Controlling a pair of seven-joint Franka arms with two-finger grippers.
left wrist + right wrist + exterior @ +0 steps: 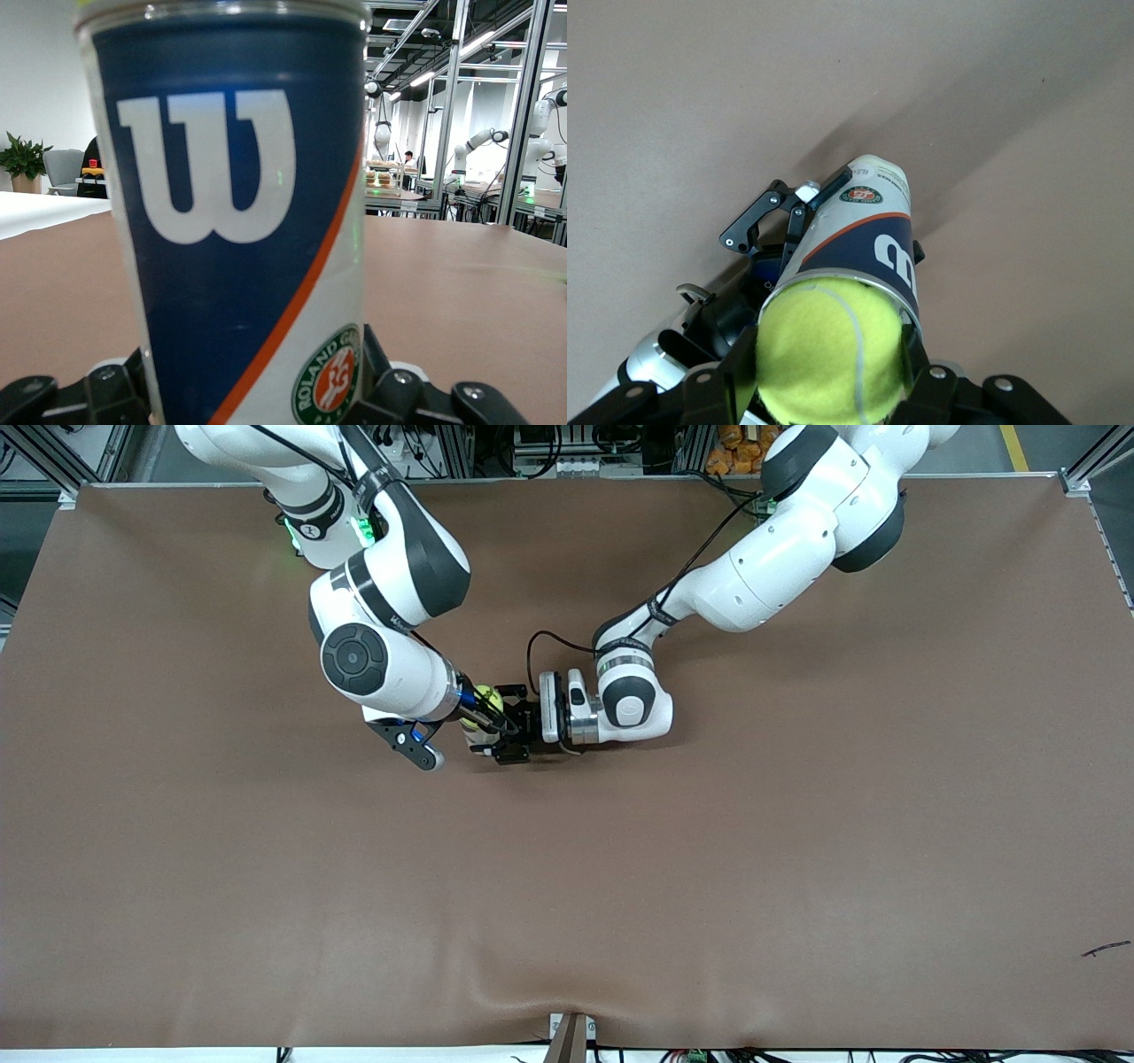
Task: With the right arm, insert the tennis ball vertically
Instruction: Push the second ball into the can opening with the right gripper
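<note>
A yellow-green tennis ball [826, 352] sits between the fingers of my right gripper [824, 367], right over the open mouth of a tennis ball can [859, 239]. The can is blue and white with a Wilson W and an orange stripe, and it is held upright above the brown table. My left gripper [257, 398] is shut on the can [235, 212] low on its body. In the front view the ball [488, 699] shows at the tip of the right gripper [483, 713], with the left gripper [514, 731] beside it.
The brown table cover [709, 850] spreads wide around the two grippers. A wrinkle in it lies at the edge nearest the front camera [532, 992]. A small dark mark [1105, 949] lies toward the left arm's end.
</note>
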